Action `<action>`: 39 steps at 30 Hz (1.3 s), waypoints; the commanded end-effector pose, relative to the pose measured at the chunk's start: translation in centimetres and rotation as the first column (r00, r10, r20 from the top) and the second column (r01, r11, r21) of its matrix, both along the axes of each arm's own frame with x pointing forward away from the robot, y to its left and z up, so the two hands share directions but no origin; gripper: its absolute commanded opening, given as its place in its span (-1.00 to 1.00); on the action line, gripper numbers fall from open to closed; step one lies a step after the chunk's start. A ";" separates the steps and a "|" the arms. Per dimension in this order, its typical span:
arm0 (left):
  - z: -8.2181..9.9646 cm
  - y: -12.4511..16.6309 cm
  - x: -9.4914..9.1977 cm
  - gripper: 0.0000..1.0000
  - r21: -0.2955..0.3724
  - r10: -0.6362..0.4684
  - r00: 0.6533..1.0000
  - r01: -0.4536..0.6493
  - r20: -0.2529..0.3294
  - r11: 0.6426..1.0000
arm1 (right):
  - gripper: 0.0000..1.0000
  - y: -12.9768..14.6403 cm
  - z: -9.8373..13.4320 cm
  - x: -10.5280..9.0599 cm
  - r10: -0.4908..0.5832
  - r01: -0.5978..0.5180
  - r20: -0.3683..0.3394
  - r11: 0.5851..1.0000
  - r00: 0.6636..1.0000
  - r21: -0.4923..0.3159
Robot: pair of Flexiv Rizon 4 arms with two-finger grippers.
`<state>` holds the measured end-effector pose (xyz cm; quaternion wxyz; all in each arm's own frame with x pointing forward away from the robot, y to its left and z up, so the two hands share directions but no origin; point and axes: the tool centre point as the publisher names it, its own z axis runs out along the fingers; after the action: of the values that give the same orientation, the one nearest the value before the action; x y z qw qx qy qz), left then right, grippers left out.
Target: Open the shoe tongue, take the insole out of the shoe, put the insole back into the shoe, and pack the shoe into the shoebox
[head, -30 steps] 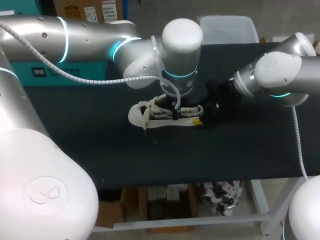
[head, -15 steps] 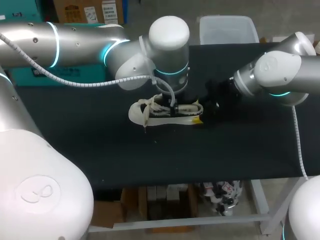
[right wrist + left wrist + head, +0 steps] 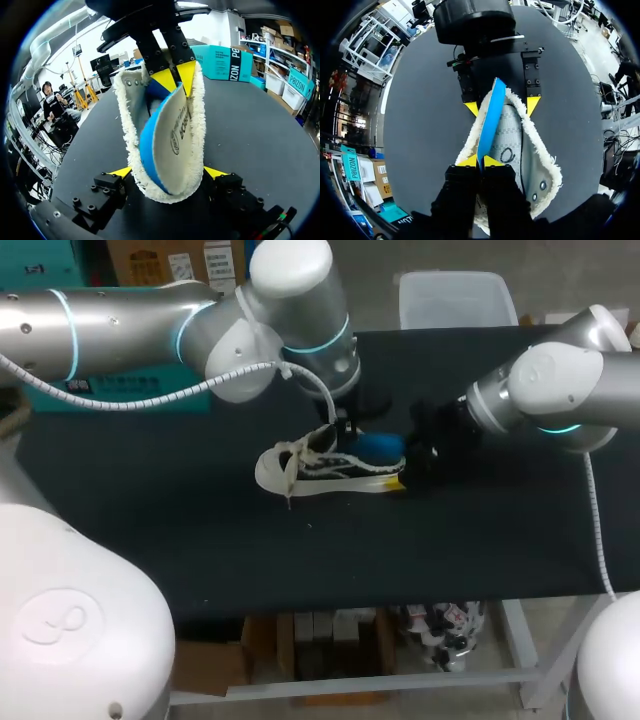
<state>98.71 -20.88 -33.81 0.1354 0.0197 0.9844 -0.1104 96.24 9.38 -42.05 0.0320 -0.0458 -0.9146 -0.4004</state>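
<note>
A white low shoe with loose laces lies on its sole on the black table, toe to the left. Its blue-edged insole sticks up out of the heel opening. My left gripper hovers over the shoe, shut on the insole's edge; the pinching tips show clearly, and the fleecy shoe lining lies below. My right gripper is at the heel, its two yellow tips pressed against both sides of the shoe. From there the insole curls up towards the left gripper.
A clear plastic box stands at the table's far edge, behind the right arm. Bare black tabletop stretches in front of the shoe and to its left.
The left arm has risen and drawn back to the left, pulling the blue insole up out of the shoe. The right arm and the shoe have stayed put.
</note>
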 end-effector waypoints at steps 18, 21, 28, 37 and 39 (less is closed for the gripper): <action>5.2 -0.3 -2.2 -1.00 -0.208 -0.220 0.971 0.198 -0.092 0.958 | -1.00 0.1 -0.1 -0.2 0.001 -0.001 0.001 1.000 1.000 0.000; 6.2 -0.4 -2.9 -1.00 -0.242 -0.255 0.963 0.228 -0.088 0.943 | -1.00 0.1 -0.1 -0.2 0.001 -0.001 0.001 1.000 1.000 0.000; 8.4 -0.6 -3.9 -1.00 -0.312 -0.308 0.948 0.271 -0.075 0.911 | -1.00 -0.2 0.3 -0.2 0.003 -0.003 0.003 1.000 1.000 -0.003; 10.8 -0.6 -4.8 -1.00 -0.389 -0.364 0.929 0.313 -0.065 0.867 | 1.00 -1.2 1.3 0.0 0.007 -0.006 0.005 1.000 1.000 -0.008; 11.3 -0.6 -5.0 -1.00 -0.401 -0.373 0.926 0.321 -0.058 0.858 | 1.00 -1.4 1.6 0.1 0.006 -0.006 0.006 1.000 1.000 -0.010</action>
<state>93.98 -22.17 -22.93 0.0483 0.1608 0.9331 -0.3181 96.43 8.45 -41.06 0.0275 -0.0433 -0.9168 -0.3960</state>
